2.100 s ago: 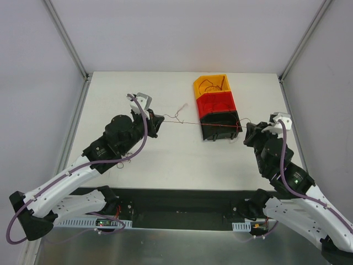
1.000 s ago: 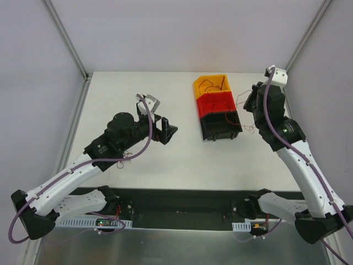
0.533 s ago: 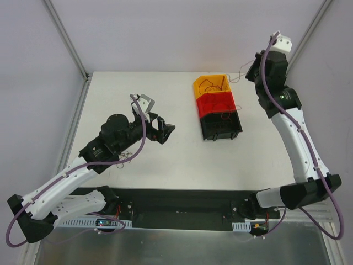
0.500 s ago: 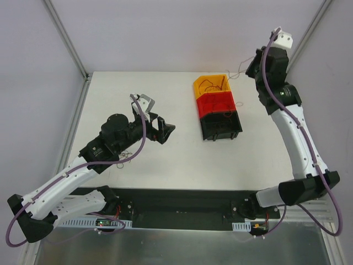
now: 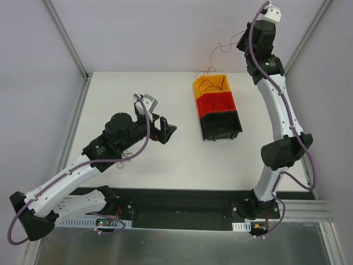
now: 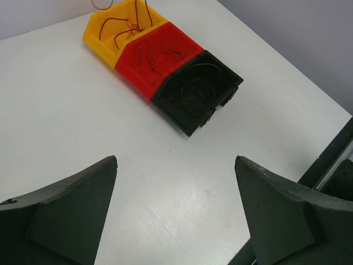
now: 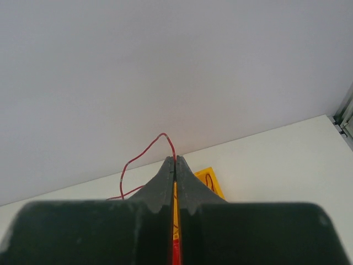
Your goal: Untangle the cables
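My right gripper [image 5: 243, 40] is raised high over the back of the table and shut on a thin red cable [image 5: 222, 47]. That cable dangles down to the left, ending just above the yellow bin [image 5: 211, 84]. In the right wrist view the shut gripper [image 7: 175, 159] has the red cable [image 7: 138, 160] looping out of its tip. More curly cables lie in the yellow bin [image 6: 127, 25], the red bin [image 6: 157, 58] and the black bin [image 6: 197, 91]. My left gripper [image 5: 168, 131] is open and empty over the table's middle, its fingertips [image 6: 113, 161] wide apart.
The three bins stand in a row right of centre on the white table [image 5: 138, 94]: yellow at the back, red [image 5: 216, 102], black [image 5: 220, 126] nearest. A small wire [image 5: 124, 158] lies under my left arm. Metal frame posts [image 5: 66, 38] rise at the back corners.
The right arm has swung up and back, carrying the red cable until it hangs over the yellow bin. The left gripper let go of that cable and stays open.
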You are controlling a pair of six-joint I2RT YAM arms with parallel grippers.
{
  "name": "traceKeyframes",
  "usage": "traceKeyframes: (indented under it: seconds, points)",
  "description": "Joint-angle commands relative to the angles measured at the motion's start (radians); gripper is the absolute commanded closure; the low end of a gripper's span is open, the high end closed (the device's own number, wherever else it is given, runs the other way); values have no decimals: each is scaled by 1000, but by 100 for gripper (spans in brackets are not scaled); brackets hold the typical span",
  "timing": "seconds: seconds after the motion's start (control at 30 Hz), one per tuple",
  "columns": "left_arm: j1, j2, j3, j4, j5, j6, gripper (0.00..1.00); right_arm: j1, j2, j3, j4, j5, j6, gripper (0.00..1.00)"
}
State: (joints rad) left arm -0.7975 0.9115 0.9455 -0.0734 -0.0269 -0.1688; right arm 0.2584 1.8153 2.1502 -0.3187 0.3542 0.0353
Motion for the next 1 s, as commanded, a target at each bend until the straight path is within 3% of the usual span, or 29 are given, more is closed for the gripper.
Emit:
traceKeyframes:
  seconds: [0.0, 0.47, 0.97]
  points:
    - [3, -2, 29, 15, 2, -5, 12, -15, 114, 101, 47, -4, -29, 100]
    - [1, 23, 41, -2, -7, 8, 13, -30, 340, 126, 98, 69, -188, 100]
    - [1, 72, 59, -22, 13, 17, 14, 62, 619, 92, 66, 155, -440, 100]
